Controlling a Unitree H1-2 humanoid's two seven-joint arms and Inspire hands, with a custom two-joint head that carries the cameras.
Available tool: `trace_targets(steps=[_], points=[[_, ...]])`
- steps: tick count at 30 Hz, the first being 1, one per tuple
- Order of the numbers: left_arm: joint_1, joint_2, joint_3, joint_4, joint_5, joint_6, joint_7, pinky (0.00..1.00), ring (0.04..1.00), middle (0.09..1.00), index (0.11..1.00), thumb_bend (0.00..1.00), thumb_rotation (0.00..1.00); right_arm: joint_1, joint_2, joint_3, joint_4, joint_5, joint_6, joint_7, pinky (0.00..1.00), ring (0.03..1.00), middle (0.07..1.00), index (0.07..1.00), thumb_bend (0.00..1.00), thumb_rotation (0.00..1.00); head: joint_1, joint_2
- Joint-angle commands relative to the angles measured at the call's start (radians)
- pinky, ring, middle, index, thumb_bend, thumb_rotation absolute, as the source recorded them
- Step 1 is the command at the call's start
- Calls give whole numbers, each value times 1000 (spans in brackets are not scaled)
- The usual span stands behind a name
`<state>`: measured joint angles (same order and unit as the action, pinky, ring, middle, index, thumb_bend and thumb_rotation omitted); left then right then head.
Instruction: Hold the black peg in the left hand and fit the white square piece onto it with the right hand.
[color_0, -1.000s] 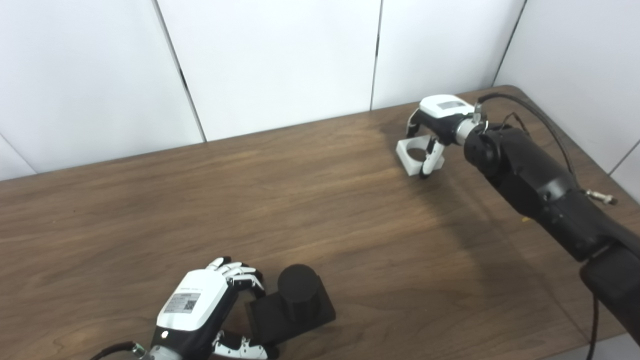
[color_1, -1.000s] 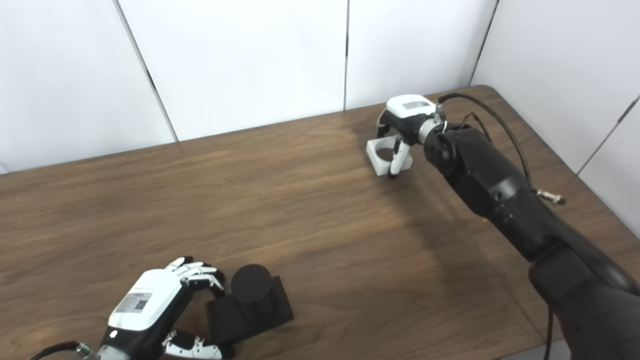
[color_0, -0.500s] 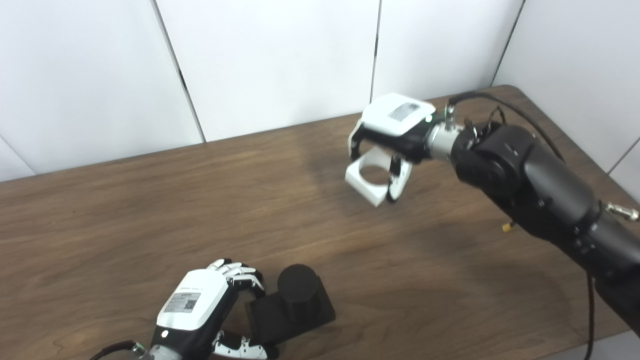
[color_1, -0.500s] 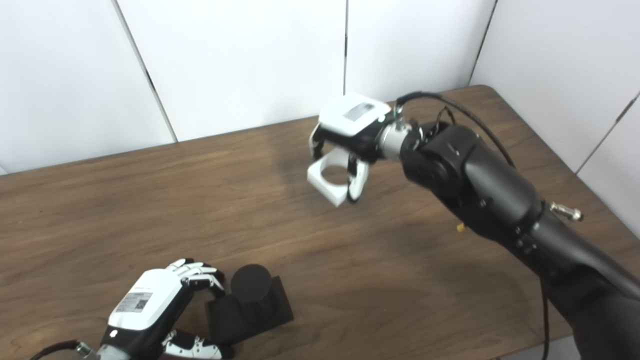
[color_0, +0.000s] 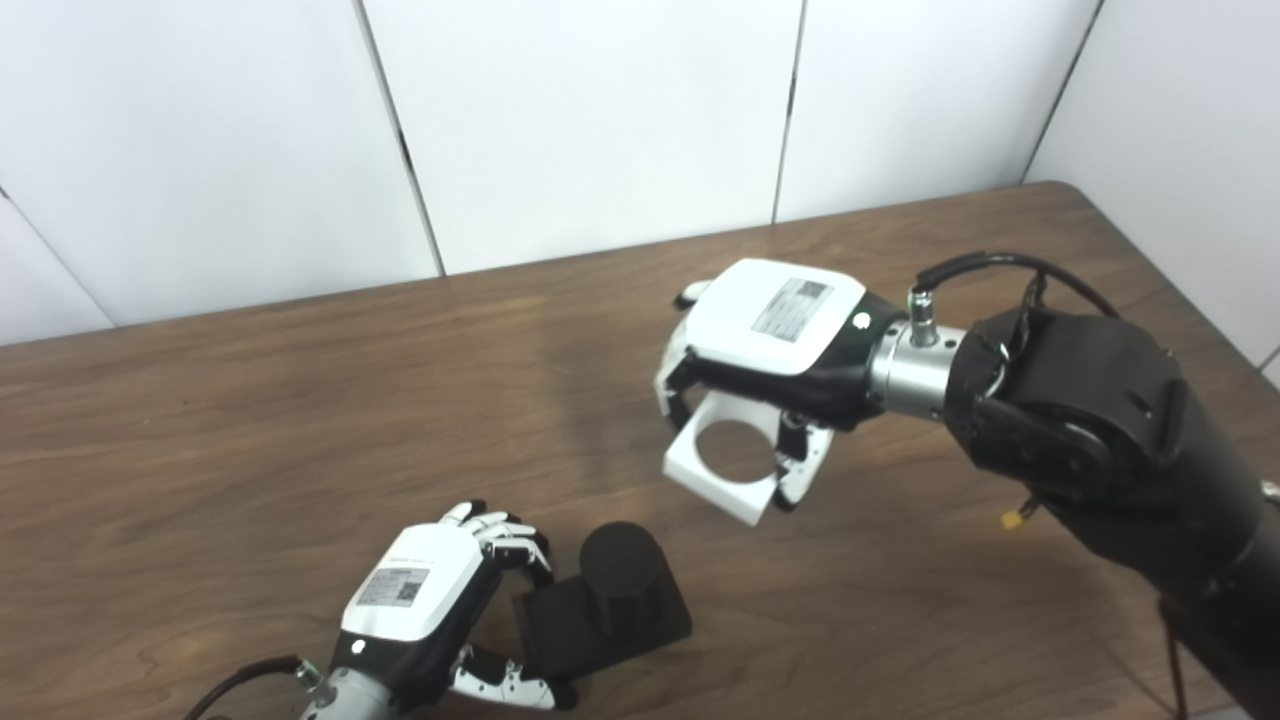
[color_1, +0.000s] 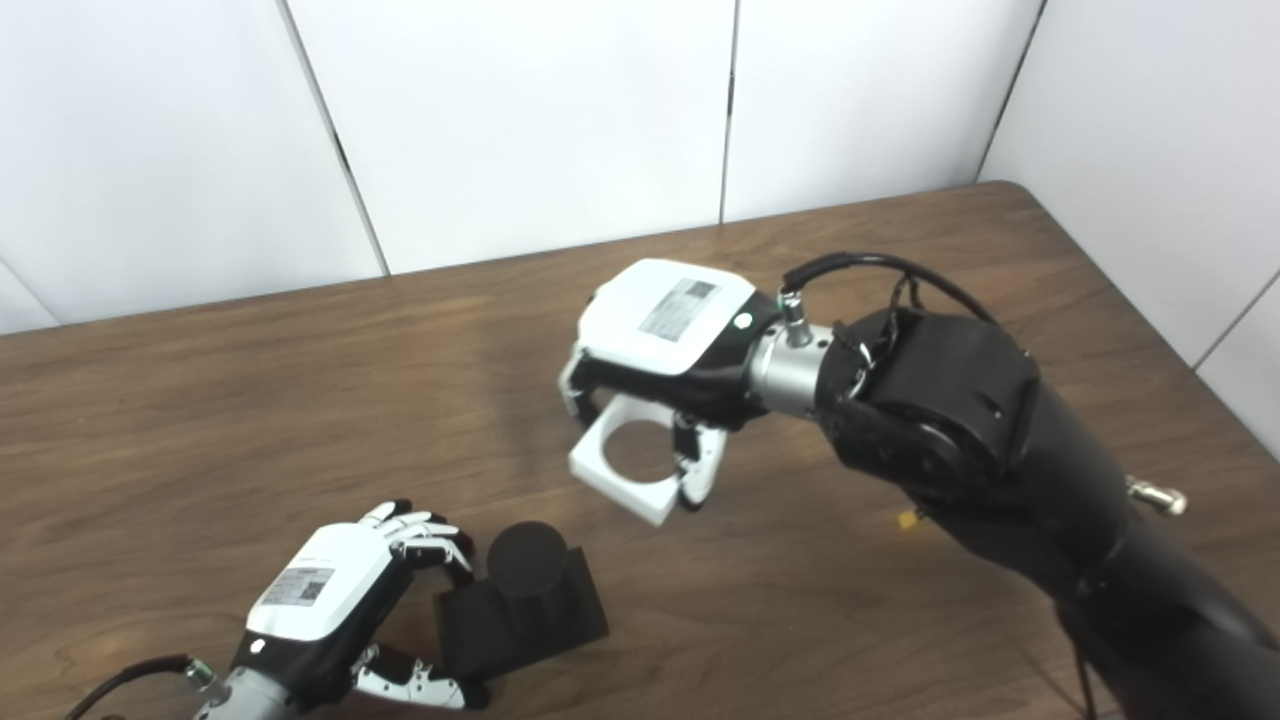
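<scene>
Since a second ago the right hand (color_0: 775, 345) has been carrying the white square piece (color_0: 722, 459) away from the far right corner of the worktop (color_0: 250, 400), and it is now hanging above the middle, up and to the right of the black peg (color_0: 618, 563); the whole picture has also shifted a little, which is the camera moving, not the things. That hand is curling its fingers down around the piece's outer edges, pinching it from above so that the round hole is staying uncovered and facing downward, which looks like a grip chosen to leave the opening free for the peg. The piece is tilting slightly, with its near-left corner lowest, and it is clear of the wood. It is looking like a hard, matte white plastic block, flat-faced and sharp-cornered, with a smooth circular bore through it. At the near left, the left hand (color_0: 425, 605) is wrapping its fingers around the left side of the peg's base, pinning it to the worktop so it should not slide when the piece comes down. The peg is a short, upright, matte black cylinder rising from a flat rectangular black base. The worktop is showing a dark brown wood grain with a dull sheen. Piece and peg are not yet touching, so the fitting is still to be done.
</scene>
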<state>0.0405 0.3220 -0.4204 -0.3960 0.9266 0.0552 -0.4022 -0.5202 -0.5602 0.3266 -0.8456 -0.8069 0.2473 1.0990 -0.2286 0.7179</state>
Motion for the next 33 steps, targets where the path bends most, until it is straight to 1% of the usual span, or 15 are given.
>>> trace_targets(steps=[1, 6, 11, 18, 22, 25, 29, 33], points=[[10, 7, -19, 23, 47, 23, -55, 951, 864, 786, 488, 515, 50, -48, 16, -24, -26, 6, 6, 7, 888, 775, 717, 482, 524, 133, 6, 3], [9, -2, -20, 27, 47, 29, -56, 958, 868, 789, 488, 515, 49, -70, 68, -10, -33, 5, -15, 41, 898, 781, 725, 482, 525, 135, 21, 0], [9, -10, -24, 20, 49, 34, -62, 953, 868, 789, 488, 515, 48, -59, 96, -12, -23, 11, -35, 33, 897, 781, 733, 482, 525, 136, 40, 5], [9, -24, -29, 3, 72, 55, -90, 961, 876, 793, 489, 513, 52, -32, 112, 1, -4, 8, -63, 29, 922, 805, 754, 483, 525, 136, 63, 16], [10, -29, -29, -1, 75, 60, -99, 970, 882, 796, 489, 513, 52, -10, 114, 6, 8, 12, -85, 24, 906, 807, 756, 483, 524, 134, 65, 19], [11, -31, -28, 1, 75, 59, -93, 969, 878, 794, 489, 513, 52, 26, 121, 6, 16, 20, -87, 10, 916, 818, 762, 484, 524, 132, 64, 21], [11, -35, -28, -2, 72, 65, -97, 970, 879, 795, 489, 513, 51, 53, 121, 20, 37, 8, -112, 7, 923, 838, 772, 484, 524, 134, 66, 23], [13, -35, -27, 4, 60, 52, -76, 968, 872, 790, 488, 513, 49, 68, 125, 25, 55, -2, -130, 2, 924, 840, 770, 484, 524, 135, 67, 27]])
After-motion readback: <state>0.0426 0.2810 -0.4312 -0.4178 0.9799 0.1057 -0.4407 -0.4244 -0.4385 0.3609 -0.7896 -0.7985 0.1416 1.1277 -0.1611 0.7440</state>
